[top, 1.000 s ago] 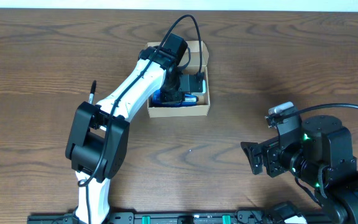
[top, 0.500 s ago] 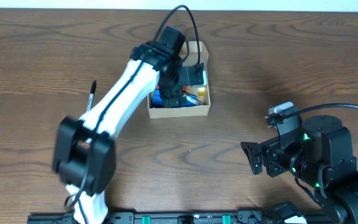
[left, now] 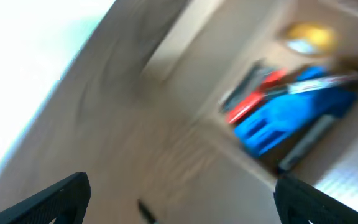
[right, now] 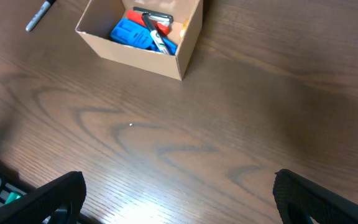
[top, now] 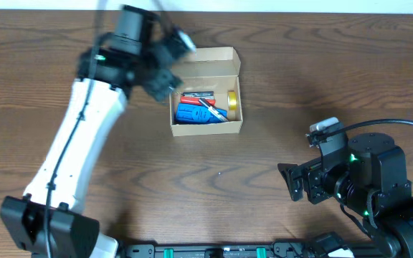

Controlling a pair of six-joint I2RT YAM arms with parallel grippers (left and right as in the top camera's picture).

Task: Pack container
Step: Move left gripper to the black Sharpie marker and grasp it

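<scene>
**Box.** The box point(top: 206, 127) sits on the tabletop point(top: 300, 64), far of centre. Its lid flap point(top: 210, 56) is open at the far side. Inside are a blue item point(top: 196, 112), a red item point(top: 192, 99) and a yellow roll point(top: 231, 100), all lying below the rim.

**Claws.**
- The left claw point(left: 182, 199) is spread wide with nothing between its fingers. It is just off the box's left far corner and above the tabletop. The overhead and wrist views of it are both blurred.
- The right claw point(right: 182, 193) is also spread wide and empty. It is well apart from the box, on the near right.

**Outstanding.** A pen point(right: 40, 15) lies on the tabletop left of the box. It shows in the right wrist view, and its dark end in the left one; overhead, the left arm appears to hide it.

**Step in hand (judgement).** The left arm is the one to fetch the pen, as it is on that side.

**Recommendations.**
- Let the arm settle before descending, because the blur leaves the claw's aim unconfirmed.
- Turn the wrist so the fingers close across the pen's barrel, not along it.
- Grip near the pen's middle so it does not tip.
- Carry it in over the left wall, clear of the lid flap.
- Lay it lengthwise along the box on top of the blue item, and release it low.

**Risks.**
- A thin pen can roll away from the closing fingers.
- Knocking the light box would shift it.
- A pen left proud of the rim would stop the flap from closing.
</scene>
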